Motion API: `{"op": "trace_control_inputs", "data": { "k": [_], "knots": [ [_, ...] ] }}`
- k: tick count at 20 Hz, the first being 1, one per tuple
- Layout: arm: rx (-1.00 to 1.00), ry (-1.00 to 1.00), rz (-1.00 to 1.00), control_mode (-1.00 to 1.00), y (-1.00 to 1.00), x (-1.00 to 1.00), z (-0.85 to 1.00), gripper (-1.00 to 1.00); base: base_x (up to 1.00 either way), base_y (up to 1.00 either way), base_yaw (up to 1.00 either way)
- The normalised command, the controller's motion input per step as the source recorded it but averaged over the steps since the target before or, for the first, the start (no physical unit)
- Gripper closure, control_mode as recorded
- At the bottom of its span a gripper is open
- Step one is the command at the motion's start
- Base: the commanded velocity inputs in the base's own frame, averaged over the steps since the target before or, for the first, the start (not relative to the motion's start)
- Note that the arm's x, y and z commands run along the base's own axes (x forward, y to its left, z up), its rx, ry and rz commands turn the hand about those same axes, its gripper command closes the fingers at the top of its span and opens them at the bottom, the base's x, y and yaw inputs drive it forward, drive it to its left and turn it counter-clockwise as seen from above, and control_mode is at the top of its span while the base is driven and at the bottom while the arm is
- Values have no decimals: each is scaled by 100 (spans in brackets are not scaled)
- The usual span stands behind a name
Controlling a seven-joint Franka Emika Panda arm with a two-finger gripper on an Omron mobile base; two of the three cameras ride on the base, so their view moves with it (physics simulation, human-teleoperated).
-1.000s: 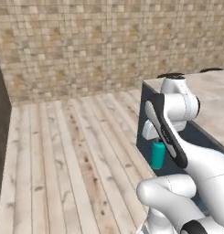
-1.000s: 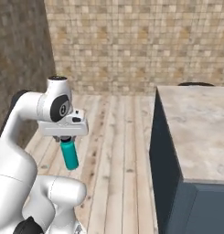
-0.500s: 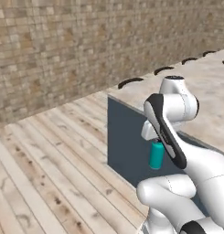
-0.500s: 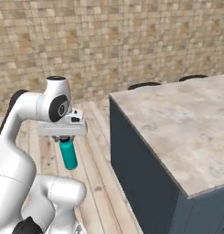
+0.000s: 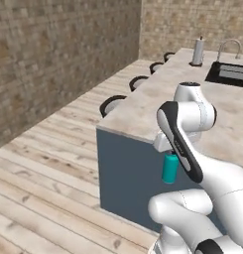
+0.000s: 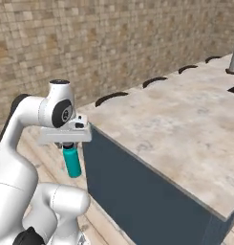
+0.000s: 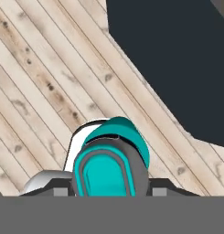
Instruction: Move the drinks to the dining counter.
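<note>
**Carrying teal bottle to dining counter**

I'm holding the teal bottle (image 6: 72,162) by its top; gripper (image 6: 68,146) fingers closed on it, bottle hanging upright beside the dining counter (image 6: 185,129), below top lvl. To do this well, I'm thinking: lift above the edge first, then swing over w/o clipping the corner.

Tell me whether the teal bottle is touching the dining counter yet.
Apart. In the right base view the teal bottle hangs from the gripper over the wooden floor, beside the dining counter, with open space between the two.
</note>
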Motion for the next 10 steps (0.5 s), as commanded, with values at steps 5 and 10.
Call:
{"op": "trace_control_inputs", "data": {
  "k": [5, 10],
  "knots": [
    [0, 0, 0, 100, 0, 0, 0, 100, 81, 65, -47],
    [0, 0, 0, 100, 0, 0, 0, 100, 92, 40, -50]
  ]
}}
